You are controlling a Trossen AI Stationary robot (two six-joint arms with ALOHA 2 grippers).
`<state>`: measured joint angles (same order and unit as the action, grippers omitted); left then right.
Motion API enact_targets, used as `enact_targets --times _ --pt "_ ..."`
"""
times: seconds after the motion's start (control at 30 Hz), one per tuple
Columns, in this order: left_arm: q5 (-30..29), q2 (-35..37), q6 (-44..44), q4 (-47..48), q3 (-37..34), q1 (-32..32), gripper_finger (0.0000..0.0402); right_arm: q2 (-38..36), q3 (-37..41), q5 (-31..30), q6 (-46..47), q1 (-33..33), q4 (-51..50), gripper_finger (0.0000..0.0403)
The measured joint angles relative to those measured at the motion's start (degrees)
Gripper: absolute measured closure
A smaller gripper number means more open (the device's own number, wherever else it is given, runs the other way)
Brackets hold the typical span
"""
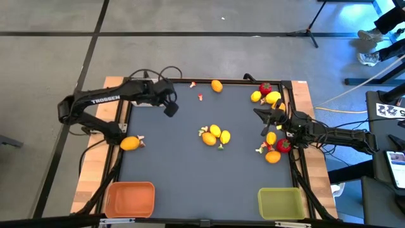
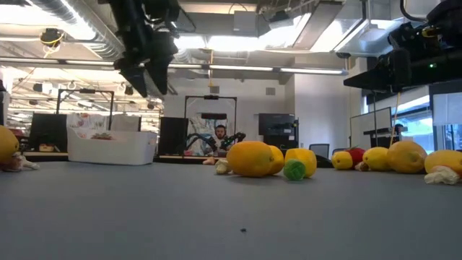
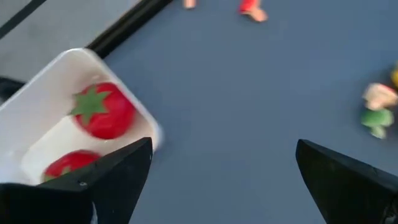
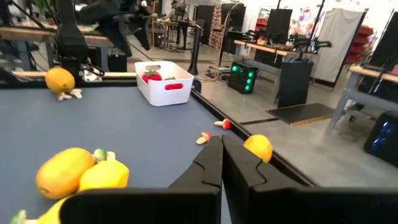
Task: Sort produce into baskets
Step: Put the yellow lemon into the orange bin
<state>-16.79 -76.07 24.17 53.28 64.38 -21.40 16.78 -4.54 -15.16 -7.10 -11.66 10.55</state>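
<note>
High view: the left gripper hangs in the upper left of the mat with its fingers spread wide and nothing between them. The white basket is hidden under that arm here. The orange basket at lower left and the green basket at lower right both look empty. Loose produce remains: a central cluster, an orange citrus at the left edge, another citrus at the top edge, and a pile at the right by the right gripper, which is closed on nothing.

Low view: the left gripper hangs open, high at upper left; the white basket sits at far left, fruit lined across the right.

Left wrist view: the white basket at the left holds 2 tomatoes; the fingers are apart and empty.

Right wrist view: closed fingers at the bottom, lemons at lower left.

I judge sorting barely begun: 2 pieces binned, most still loose.
</note>
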Motion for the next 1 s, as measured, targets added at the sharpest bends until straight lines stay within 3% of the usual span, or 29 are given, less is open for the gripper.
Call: enact_targets --times 0.2,0.47,0.67,0.83,1.0 --pt "0.0 0.0 1.1 -4.7 -2.3 6.1 0.0011 0.0 0.0 2.7 5.8 0.0 0.6 0.0397" --pt "0.2 -0.3 1.3 -19.8 -7.6 14.2 0.0011 1.8 0.0 10.7 10.6 0.0 3.4 0.0394" --pt "0.1 -2.8 -1.2 -32.4 -10.5 18.8 0.0011 5.0 0.0 12.5 11.8 0.0 3.4 0.0335" --pt "0.1 -8.8 -9.7 -42.3 -10.5 21.4 0.0011 8.3 0.0 13.3 11.8 0.1 3.4 0.0278" --pt "0.1 -15.4 -17.4 -50.5 -10.6 22.4 0.0012 9.9 0.0 13.2 11.4 0.1 3.4 0.0251"
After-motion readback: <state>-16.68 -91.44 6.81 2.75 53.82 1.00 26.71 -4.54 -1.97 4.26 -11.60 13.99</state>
